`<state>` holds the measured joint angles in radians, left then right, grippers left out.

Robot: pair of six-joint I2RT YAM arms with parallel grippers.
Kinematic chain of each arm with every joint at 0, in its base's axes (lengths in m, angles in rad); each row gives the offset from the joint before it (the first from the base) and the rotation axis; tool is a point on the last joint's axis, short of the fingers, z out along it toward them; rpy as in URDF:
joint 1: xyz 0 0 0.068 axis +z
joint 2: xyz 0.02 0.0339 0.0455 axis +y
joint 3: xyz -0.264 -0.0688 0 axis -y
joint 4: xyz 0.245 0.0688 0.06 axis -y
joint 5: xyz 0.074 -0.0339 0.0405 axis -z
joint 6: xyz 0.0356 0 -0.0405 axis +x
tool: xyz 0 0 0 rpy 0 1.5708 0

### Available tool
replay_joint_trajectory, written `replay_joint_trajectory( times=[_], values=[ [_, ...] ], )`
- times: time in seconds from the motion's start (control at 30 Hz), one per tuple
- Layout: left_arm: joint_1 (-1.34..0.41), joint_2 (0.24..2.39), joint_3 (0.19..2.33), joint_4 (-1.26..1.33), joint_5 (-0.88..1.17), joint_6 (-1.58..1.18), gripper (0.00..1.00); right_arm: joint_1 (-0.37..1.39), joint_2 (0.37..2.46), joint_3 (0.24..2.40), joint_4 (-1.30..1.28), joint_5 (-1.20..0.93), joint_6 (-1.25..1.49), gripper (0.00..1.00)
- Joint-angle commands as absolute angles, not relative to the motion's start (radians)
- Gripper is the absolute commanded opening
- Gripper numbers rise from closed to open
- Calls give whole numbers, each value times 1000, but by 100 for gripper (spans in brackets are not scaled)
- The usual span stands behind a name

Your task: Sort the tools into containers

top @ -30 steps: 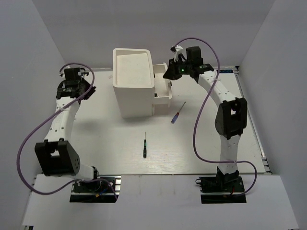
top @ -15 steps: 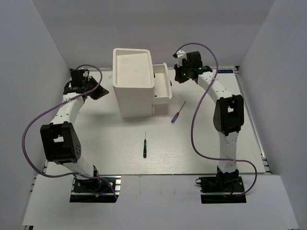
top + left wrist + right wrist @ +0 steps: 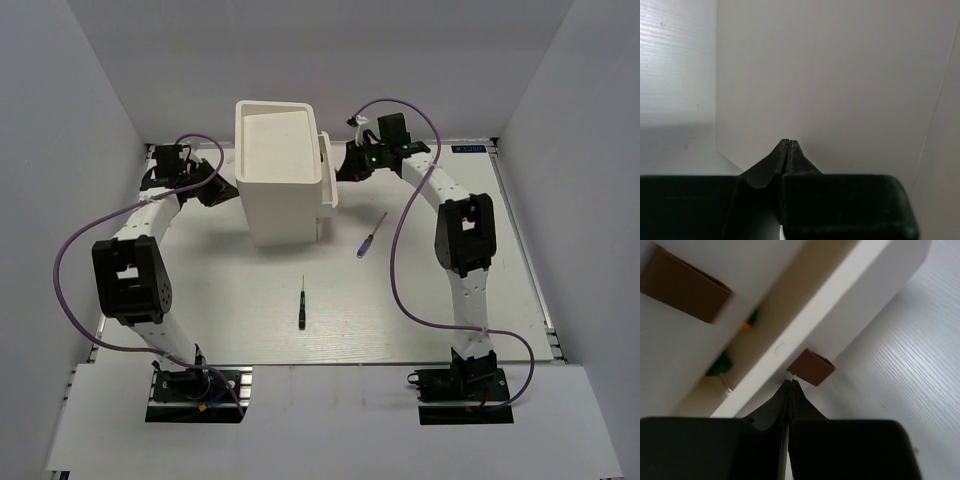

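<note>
The white cabinet stands at the back middle of the table. One drawer sticks out a little on its right side. My right gripper is shut and empty, its tips pressed on the drawer front just beside a brown knob. Through the drawer gap a green-handled screwdriver shows. My left gripper is shut and empty, its tips against the cabinet's left wall. A blue/red screwdriver and a black screwdriver lie on the table. The pliers are hidden.
A second brown knob sits on the drawer above. White walls enclose the table on the left, back and right. The right arm's purple cable loops over the table's right half.
The drawer has slid from well pulled out to nearly shut, with my right gripper moving left against it. My left gripper has swung right, up to the cabinet's left side.
</note>
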<state>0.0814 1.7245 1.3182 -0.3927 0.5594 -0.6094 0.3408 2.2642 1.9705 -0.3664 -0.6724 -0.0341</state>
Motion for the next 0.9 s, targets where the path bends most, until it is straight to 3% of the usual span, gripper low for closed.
replay_joint_trajectory(
  times=[0.0, 0.63, 0.87],
  values=[
    [78, 1726, 1376, -379, 620, -583, 13, 391, 2256, 2057, -275, -816, 35, 0],
    [87, 1717, 1374, -397, 618, -583, 16, 428, 2226, 2017, -247, -799, 69, 0],
    [87, 1717, 1365, -407, 609, -583, 18, 426, 2109, 1921, -285, -598, -83, 0]
  ],
)
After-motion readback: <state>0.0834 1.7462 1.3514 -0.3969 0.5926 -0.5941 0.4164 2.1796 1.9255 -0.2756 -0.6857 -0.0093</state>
